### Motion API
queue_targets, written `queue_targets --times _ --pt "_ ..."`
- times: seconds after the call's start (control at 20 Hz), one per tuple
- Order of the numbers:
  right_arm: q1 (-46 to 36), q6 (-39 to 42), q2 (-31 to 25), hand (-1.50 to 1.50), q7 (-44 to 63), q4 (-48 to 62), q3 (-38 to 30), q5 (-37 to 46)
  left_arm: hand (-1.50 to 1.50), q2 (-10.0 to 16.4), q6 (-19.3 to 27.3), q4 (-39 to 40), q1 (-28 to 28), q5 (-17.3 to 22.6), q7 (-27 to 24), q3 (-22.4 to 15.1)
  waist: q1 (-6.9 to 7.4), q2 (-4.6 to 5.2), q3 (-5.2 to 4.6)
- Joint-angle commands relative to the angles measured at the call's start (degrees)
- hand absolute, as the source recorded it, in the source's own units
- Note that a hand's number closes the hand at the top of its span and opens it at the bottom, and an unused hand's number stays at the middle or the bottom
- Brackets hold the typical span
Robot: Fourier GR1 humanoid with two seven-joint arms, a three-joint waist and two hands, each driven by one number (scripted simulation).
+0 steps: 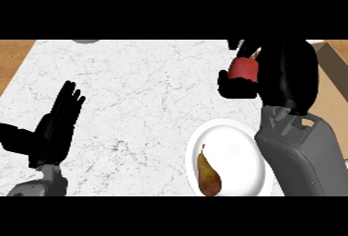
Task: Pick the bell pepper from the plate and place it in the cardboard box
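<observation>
1. Right hand: upper right of the frame, with the grey forearm running up from the lower right edge. The fingers and thumb are curled round the red pepper, clamping it from both sides.
2. Pepper: held in the right hand and off the plate. It shows at the hand's left side, red body mostly exposed, with a short stem at its upper right. It sits above the plate in the frame and left of the box. It is not inside the box.
3. Box: brown cardboard along the right edge of the frame, with a pale rim at the upper right corner. The right hand and forearm hide much of it.
4. Plate: white, lower right of centre, its right side covered by the forearm. A yellow-brown pear lies on its lower left part.
5. Left hand: left side of the frame, fingers straight and spread, pointing up and holding nothing. It is resting, well apart from the plate.
6. Counter: white marble, with a wooden strip at the upper left corner.
</observation>
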Motion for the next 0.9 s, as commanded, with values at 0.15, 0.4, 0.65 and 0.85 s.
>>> queue_targets --times 0.15,0.4,0.65,0.85 --pt "1.42 -1.88 -7.10 1.50 -5.63 4.32 -7.47 1.49 0.00 1.09 -1.62 1.17 0.07 0.78 -0.34 0.86 0.10 0.07 -0.01" --pt "-0.38 -5.84 -9.01 1.50 -10.79 14.70 -9.41 3.67 0.00 1.51 -1.15 -1.33 -0.26 0.82 1.38 1.22 0.47 0.12 0.00" --pt "1.25 -11.74 -14.94 1.50 -22.87 26.66 -15.16 0.55 0.00 0.49 1.53 0.04 -5.30 0.12 4.76 0.79 0.38 0.27 0.03" --pt "3.56 -6.09 -18.57 1.50 -26.63 31.93 -14.05 0.76 0.00 0.08 0.10 2.45 -2.81 -0.42 -1.15 0.78 0.30 0.34 0.00"
